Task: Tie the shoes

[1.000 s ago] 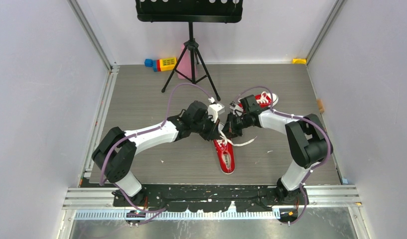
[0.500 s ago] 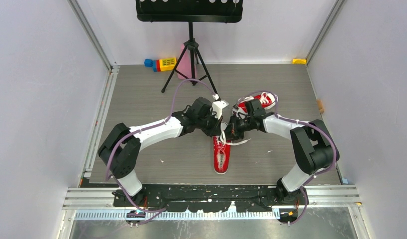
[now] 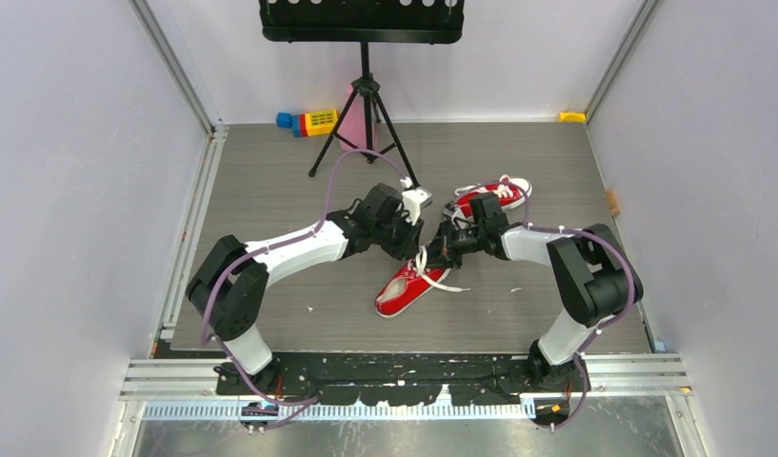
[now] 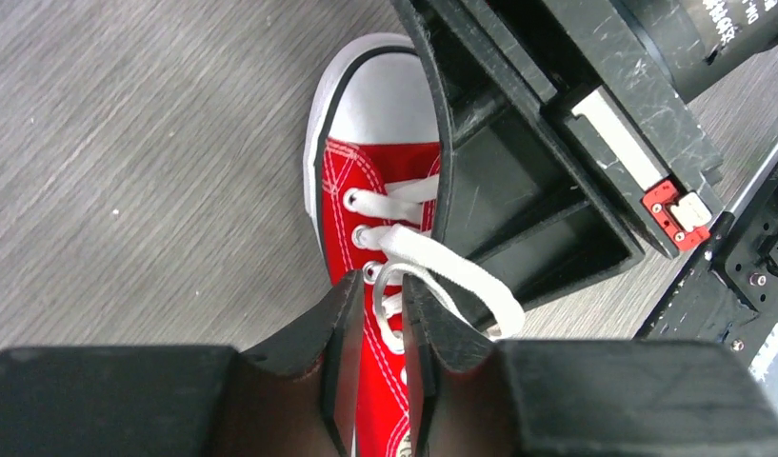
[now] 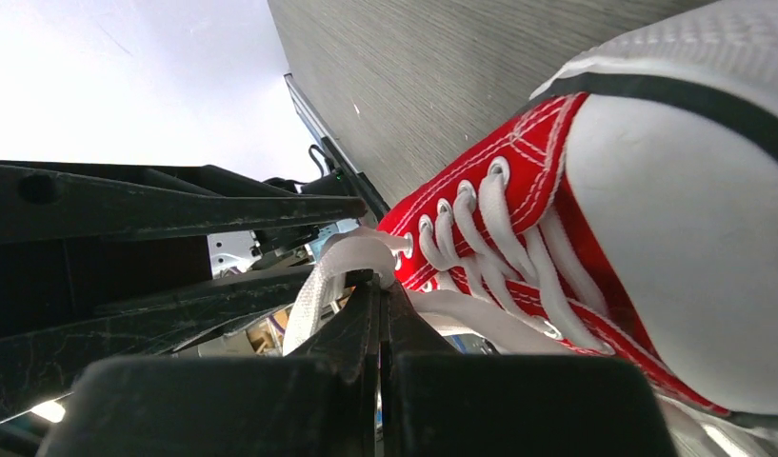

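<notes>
One red sneaker (image 3: 401, 288) lies slanted on the grey table between my two grippers, its heel toward the lower left. Its white lace (image 3: 444, 283) trails to the right. My left gripper (image 3: 418, 250) hovers over the sneaker's lacing (image 4: 377, 162); its jaws (image 4: 380, 283) stand a narrow gap apart, with a thin lace loop at the tips. My right gripper (image 3: 439, 254) is shut on a white lace (image 5: 318, 276) that loops over its tips (image 5: 380, 286), close to the sneaker (image 5: 518, 152). The second red sneaker (image 3: 491, 195) lies behind the right arm.
A black music stand's tripod (image 3: 366, 114) stands at the back centre, with coloured blocks (image 3: 309, 122) and a pink thing (image 3: 349, 119) beside it. A yellow piece (image 3: 572, 116) sits in the back right corner. Metal rails (image 3: 189, 228) run along the table's left edge.
The near sneaker has swung from pointing its heel toward me to slanting with its heel to the lower left. Both grippers have hardly moved and stay close together over its laces.
</notes>
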Robot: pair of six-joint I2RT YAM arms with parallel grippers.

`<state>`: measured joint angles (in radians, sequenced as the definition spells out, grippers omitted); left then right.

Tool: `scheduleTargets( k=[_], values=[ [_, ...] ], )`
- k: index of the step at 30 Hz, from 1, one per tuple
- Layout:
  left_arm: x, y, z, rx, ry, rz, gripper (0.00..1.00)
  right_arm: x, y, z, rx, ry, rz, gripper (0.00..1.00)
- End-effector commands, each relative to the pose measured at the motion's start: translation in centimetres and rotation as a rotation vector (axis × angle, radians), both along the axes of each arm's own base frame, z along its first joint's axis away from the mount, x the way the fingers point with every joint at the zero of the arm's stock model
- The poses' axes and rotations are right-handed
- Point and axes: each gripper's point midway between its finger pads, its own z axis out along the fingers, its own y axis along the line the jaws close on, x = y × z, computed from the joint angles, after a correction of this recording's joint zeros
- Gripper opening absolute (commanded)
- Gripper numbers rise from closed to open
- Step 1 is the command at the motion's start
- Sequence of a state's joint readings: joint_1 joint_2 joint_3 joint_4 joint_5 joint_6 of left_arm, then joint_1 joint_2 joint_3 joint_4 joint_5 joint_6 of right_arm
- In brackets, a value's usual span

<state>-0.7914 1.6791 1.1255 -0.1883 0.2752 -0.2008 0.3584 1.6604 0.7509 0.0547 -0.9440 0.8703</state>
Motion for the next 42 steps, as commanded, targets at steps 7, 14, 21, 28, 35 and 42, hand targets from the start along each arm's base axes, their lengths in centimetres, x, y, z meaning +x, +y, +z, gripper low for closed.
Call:
scheduleTargets(
  k=[7,14,21,28,35,42],
  values=[
    [-1.9,1.9,2.6,-0.019,0.032,0.065,0.36,1.3,0.7,0.9,0.065,-0.028,-0.007,0.00],
    [-2.6,2.7,2.6,-0.009,0.055,0.085,0.19,1.5,0.8,0.9,0.066,-0.014,-0.011,0.00],
    [-3.4,1.5,1.3,-0.052,0.112,0.045,0.17,1.8,1.0,0.8,0.076,0.010,-0.022,0.00],
    [-2.9,0.7,0.8,-0.067,0.105,0.031,0.24,1.9,1.2,1.3,0.090,0.043,-0.030,0.00],
    [-2.5,0.4,0.2,-0.062,0.104,0.034,0.28,2.0,1.5,2.0,0.126,0.076,-0.036,0.00],
    [-2.0,0.3,0.1,-0.060,0.090,0.048,0.32,1.8,1.6,1.9,0.144,0.121,-0.039,0.00]
  ],
)
